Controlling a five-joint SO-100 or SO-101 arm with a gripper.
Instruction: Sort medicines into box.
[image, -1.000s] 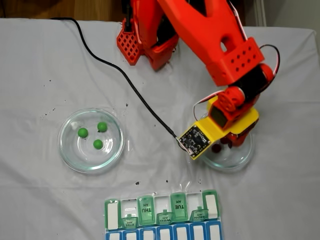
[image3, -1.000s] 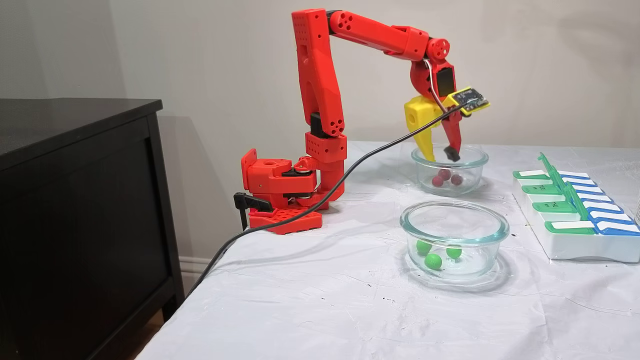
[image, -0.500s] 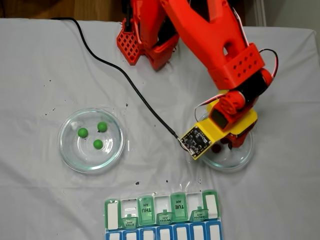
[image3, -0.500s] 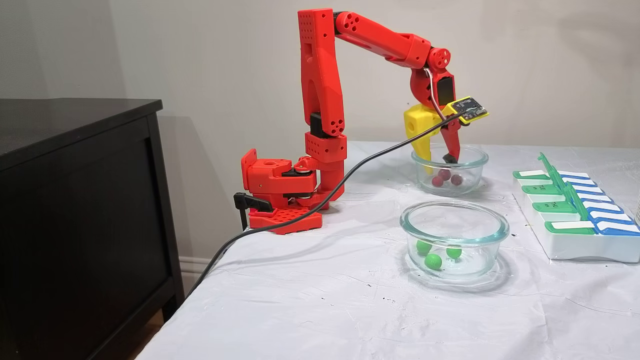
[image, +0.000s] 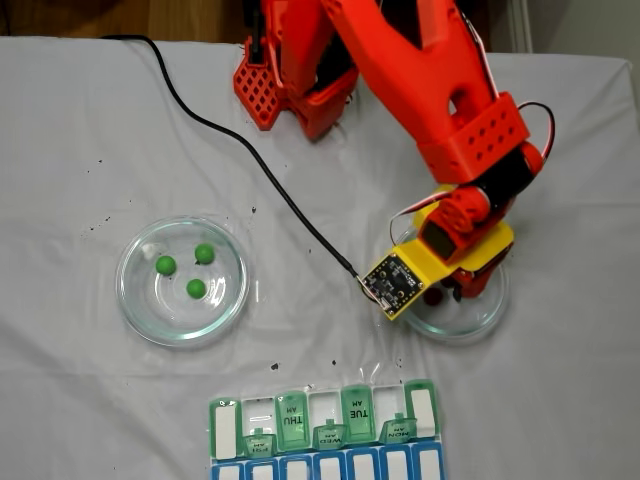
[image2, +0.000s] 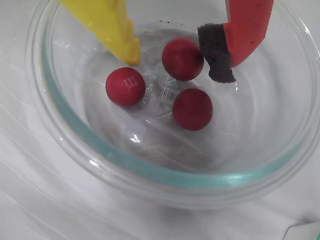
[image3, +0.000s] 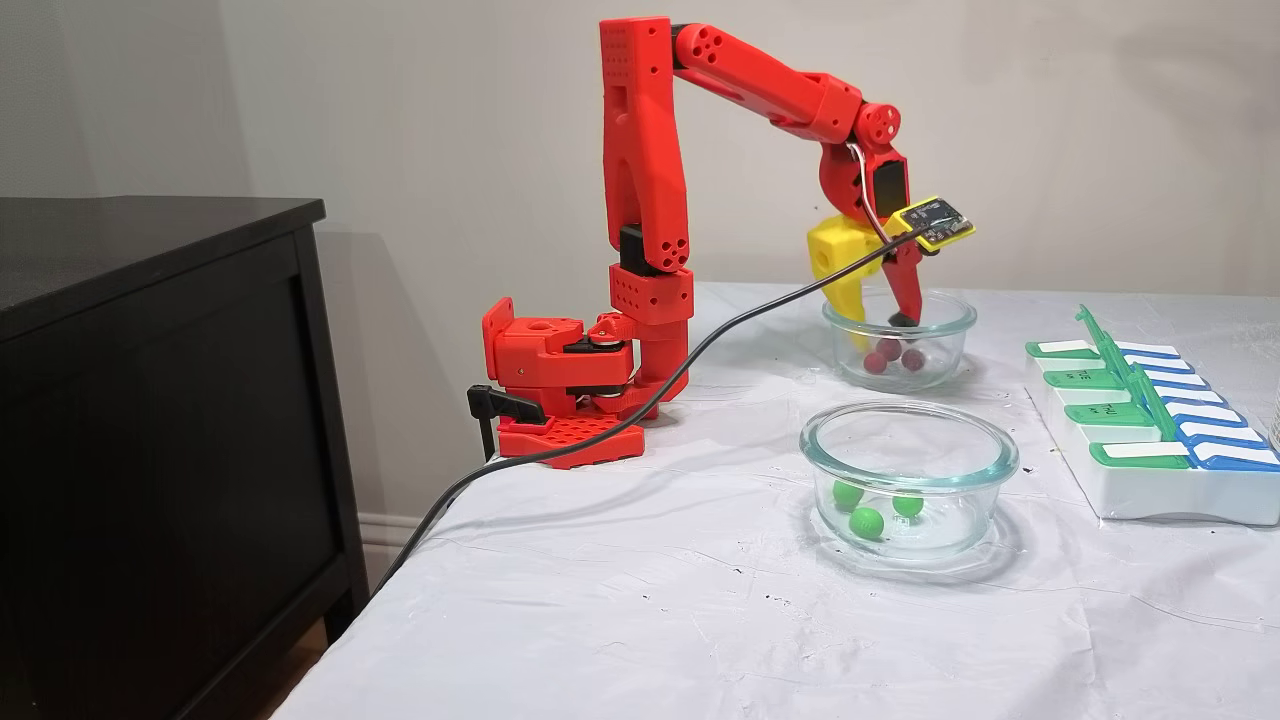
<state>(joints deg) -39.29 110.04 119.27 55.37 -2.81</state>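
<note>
Three dark red medicines (image2: 125, 86) lie in a clear glass dish (image2: 65, 135). In the wrist view my gripper (image2: 175, 67) is open inside that dish, with its yellow finger (image2: 117, 30) left and its red, black-padded finger (image2: 217, 55) right of one red ball (image2: 182, 59). The side fixed view shows the gripper (image3: 880, 322) dipped below the dish rim, just above the red balls (image3: 888, 357). Three green medicines (image: 196, 288) sit in a second glass dish (image: 130, 300). The box (image: 325, 430) lies at the near table edge, with several green lids raised.
A black cable (image: 260, 170) runs across the white cloth from the wrist board (image: 392, 282) to the table's far left. The arm's red base (image3: 565, 390) stands at the back. A dark cabinet (image3: 150, 400) stands left of the table.
The arm has lowered the open gripper from rim height down into the dish of red balls. The balls, the other dish and the box have not moved.
</note>
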